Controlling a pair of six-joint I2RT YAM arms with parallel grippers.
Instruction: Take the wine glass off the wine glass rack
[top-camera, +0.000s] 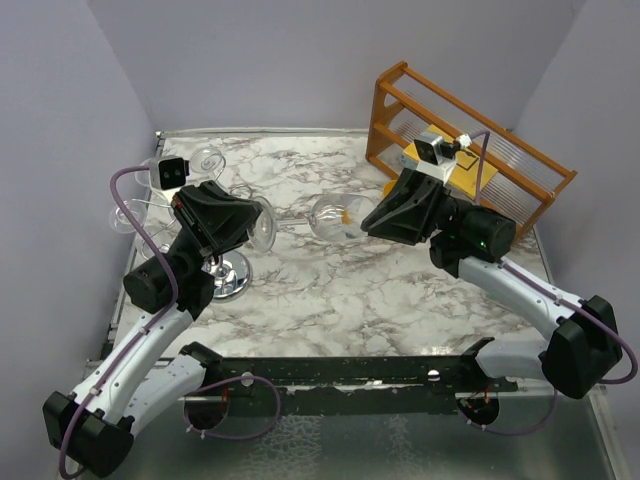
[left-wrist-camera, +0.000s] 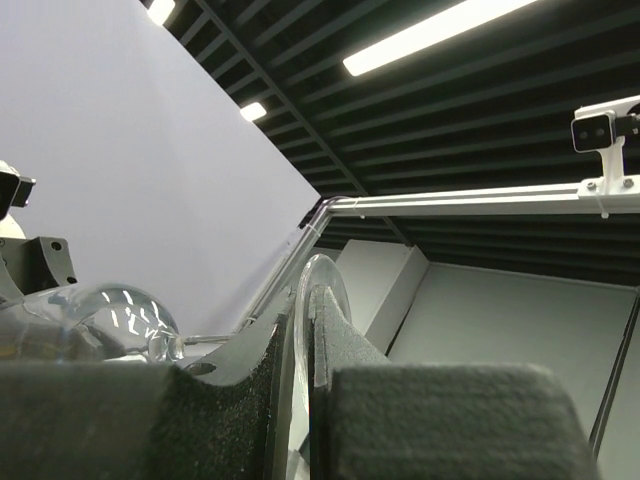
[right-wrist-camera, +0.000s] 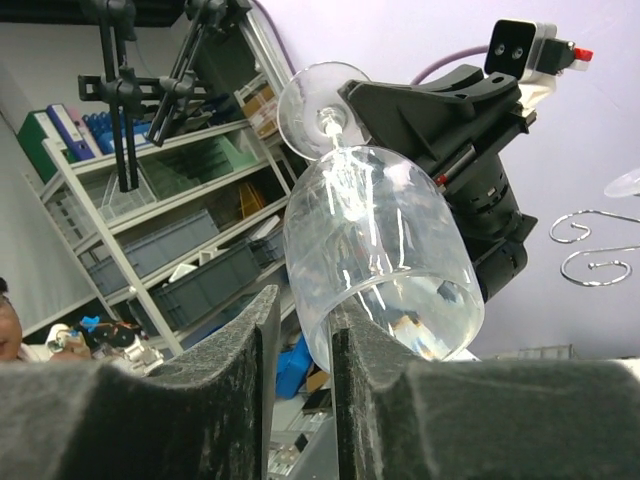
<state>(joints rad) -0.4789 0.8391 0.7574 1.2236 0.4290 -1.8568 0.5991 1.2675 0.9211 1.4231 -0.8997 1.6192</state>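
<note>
I see the wine glass (top-camera: 330, 216) lying level in the air just right of the wine glass rack (top-camera: 231, 276) in the top view, foot toward the rack and bowl away. My left gripper (left-wrist-camera: 300, 345) pinches the foot's edge. My right gripper (right-wrist-camera: 300, 330) stands narrow around the bowl's rim — whether it presses, I cannot tell.
</note>
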